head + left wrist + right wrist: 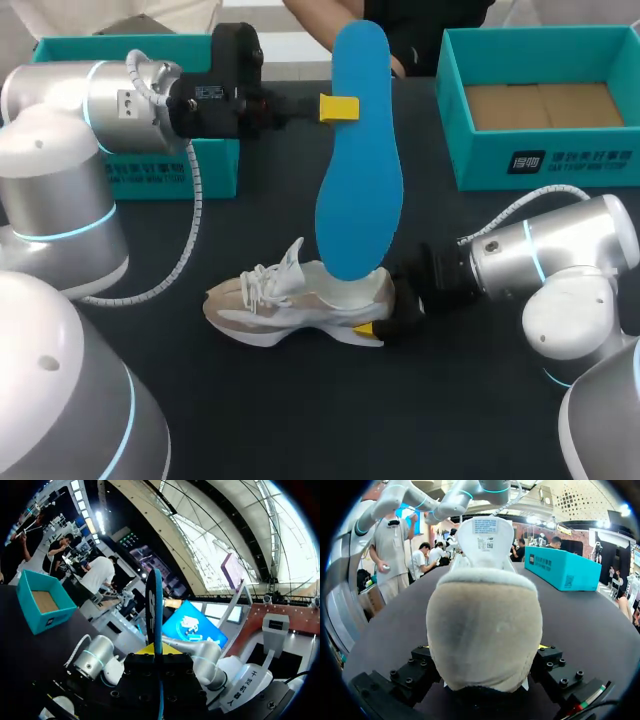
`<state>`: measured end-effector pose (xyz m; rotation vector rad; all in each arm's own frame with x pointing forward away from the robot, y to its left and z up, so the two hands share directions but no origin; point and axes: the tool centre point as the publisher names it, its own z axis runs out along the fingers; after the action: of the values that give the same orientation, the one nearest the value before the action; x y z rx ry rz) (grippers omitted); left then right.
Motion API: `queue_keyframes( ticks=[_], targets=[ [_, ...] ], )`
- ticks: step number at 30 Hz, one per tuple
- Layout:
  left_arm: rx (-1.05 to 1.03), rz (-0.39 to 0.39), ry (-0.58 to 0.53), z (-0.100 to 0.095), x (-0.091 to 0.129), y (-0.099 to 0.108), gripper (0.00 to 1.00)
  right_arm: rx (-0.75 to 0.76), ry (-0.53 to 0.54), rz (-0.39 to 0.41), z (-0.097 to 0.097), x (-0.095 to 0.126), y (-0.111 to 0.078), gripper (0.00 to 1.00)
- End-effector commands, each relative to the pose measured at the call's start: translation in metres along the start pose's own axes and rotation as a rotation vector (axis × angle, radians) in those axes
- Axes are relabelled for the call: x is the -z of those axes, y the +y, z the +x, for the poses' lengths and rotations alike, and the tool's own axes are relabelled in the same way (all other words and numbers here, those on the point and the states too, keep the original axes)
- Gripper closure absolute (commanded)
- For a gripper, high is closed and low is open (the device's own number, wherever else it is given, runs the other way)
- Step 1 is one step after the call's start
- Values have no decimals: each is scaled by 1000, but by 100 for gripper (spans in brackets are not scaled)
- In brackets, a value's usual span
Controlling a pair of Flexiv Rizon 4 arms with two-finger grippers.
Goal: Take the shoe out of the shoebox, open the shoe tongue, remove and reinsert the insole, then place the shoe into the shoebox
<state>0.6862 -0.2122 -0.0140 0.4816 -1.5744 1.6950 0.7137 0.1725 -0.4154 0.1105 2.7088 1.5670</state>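
Observation:
A beige and white shoe [300, 305] lies on the black table with its toe to the left. My right gripper [385, 310] is shut on its heel. In the right wrist view the heel [485, 620] fills the space between the fingers, and the white tongue [486, 532] stands up ahead. My left gripper [340, 107] is shut on a blue insole [360, 150] and holds it upright above the shoe. The insole's lower end overlaps the shoe's opening; whether it is inside I cannot tell. In the left wrist view the insole [157, 605] shows edge-on, rising from the left gripper [159, 652].
A teal shoebox [540, 165] with a brown cardboard floor stands open at the back right, also seen as the teal box [42, 607] and the teal box [562, 570]. A second teal box [180, 165] sits at the back left, under my left arm.

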Motion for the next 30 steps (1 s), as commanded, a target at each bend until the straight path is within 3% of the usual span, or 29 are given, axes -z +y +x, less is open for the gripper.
queue_keyframes(
  ticks=[1, 20, 30],
  targets=[
    [9, 30, -24, 22, -10, 7, 100, -1, -2, 6, -1, -5, -1, 100],
    [-42, -2, 14, 92, -39, 21, 100, -1, -2, 6, -1, -5, -1, 100],
    [-84, 2, 9, 105, -44, 19, 100, -1, -2, 6, -1, -5, -1, 100]
  ],
)
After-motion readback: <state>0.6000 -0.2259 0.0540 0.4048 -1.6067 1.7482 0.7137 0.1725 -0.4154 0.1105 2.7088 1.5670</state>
